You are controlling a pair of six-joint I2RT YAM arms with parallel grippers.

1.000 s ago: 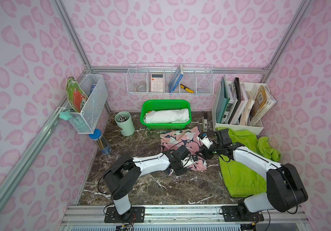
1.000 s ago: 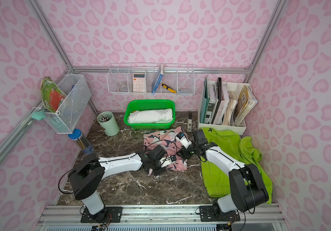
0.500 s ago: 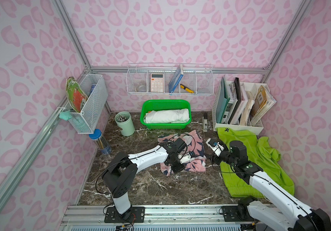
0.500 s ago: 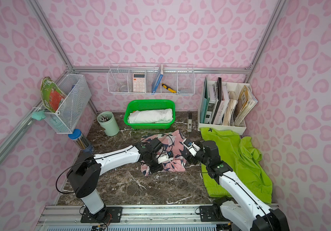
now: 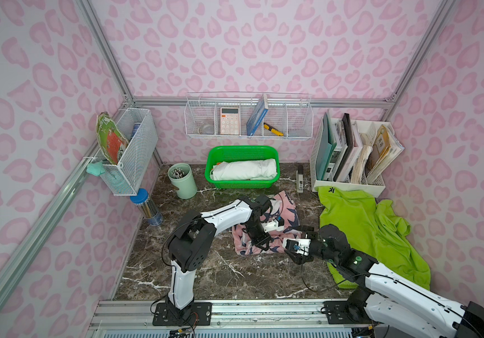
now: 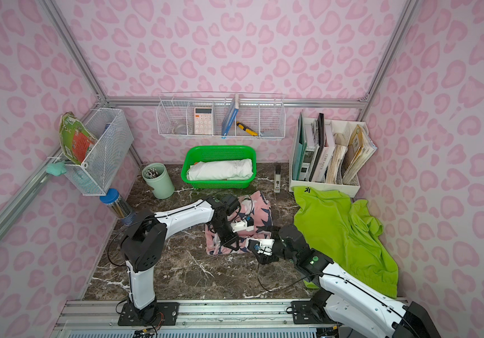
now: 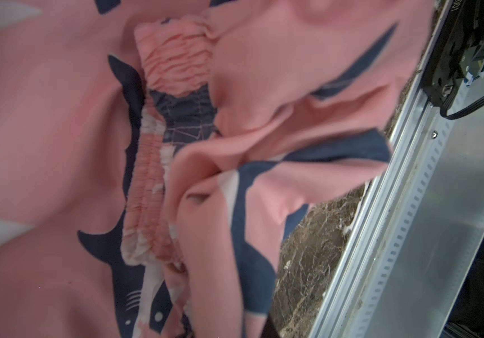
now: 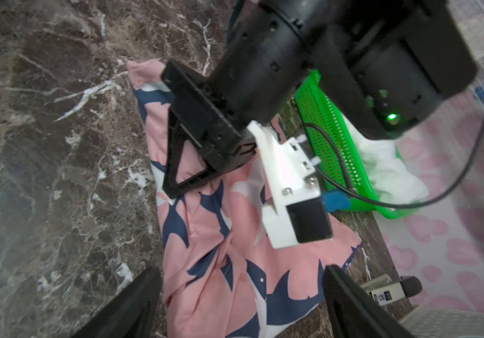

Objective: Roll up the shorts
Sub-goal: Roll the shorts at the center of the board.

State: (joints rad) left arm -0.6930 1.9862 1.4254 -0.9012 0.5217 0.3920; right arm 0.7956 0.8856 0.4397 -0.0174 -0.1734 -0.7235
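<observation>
The left gripper (image 8: 173, 187) was clamped on the bunched pink shorts (image 5: 286, 210). The right gripper (image 8: 239, 295) stood wide open facing them, with the lime green shorts (image 5: 360, 222) behind it.

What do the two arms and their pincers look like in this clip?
Both arms have glossy white links, as on the left arm and right arm, with bulky black joints. Thin black cables loop alongside. The left pincer has black triangular open-frame fingers beside a white camera mount; the right pincer is black too.
</observation>
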